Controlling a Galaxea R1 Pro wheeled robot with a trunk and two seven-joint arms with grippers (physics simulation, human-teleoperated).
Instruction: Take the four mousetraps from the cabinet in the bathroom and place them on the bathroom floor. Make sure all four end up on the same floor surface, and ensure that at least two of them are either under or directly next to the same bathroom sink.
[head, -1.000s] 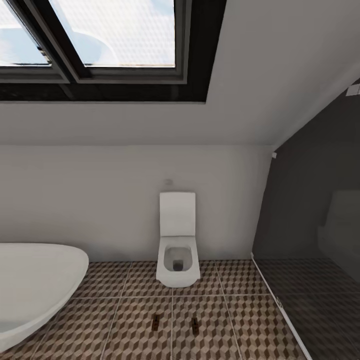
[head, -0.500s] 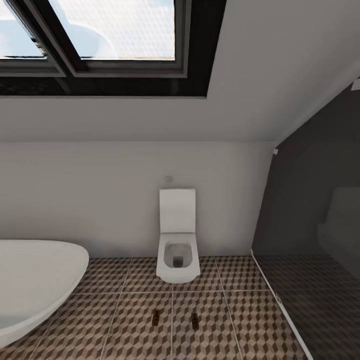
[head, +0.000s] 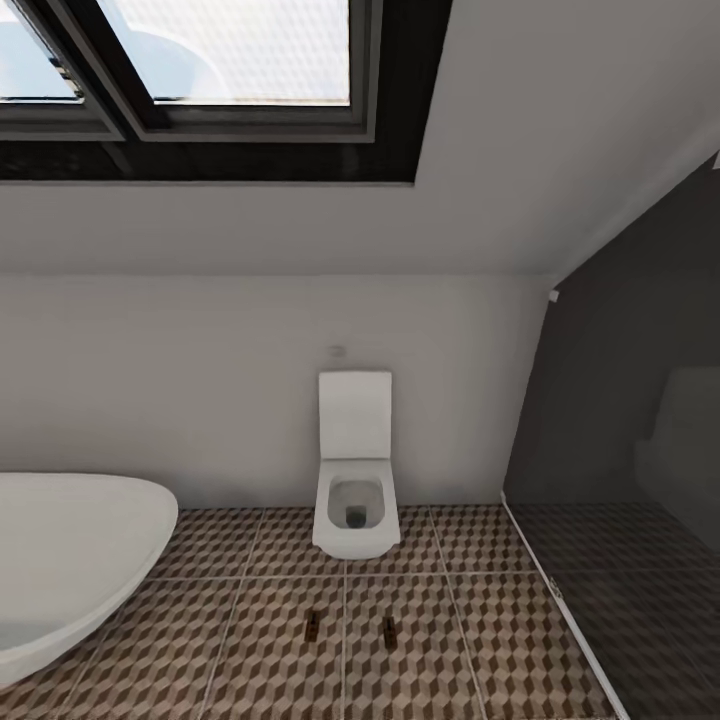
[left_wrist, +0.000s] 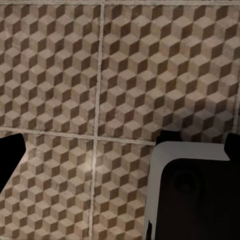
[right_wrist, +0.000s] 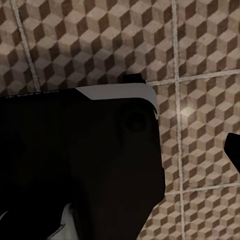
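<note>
Two mousetraps (head: 350, 628) lie on the bathroom floor (head: 480, 640) before the toilet (head: 353, 470); grippers' state unclear, more fetching likely ahead.

Two mousetraps (head: 312, 626) on bathroom floor (head: 480, 620) before toilet (head: 352, 500).

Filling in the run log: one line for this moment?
mousetraps: two on bathroom floor | before toilet | bathtub nearby | sink unseen
</note>
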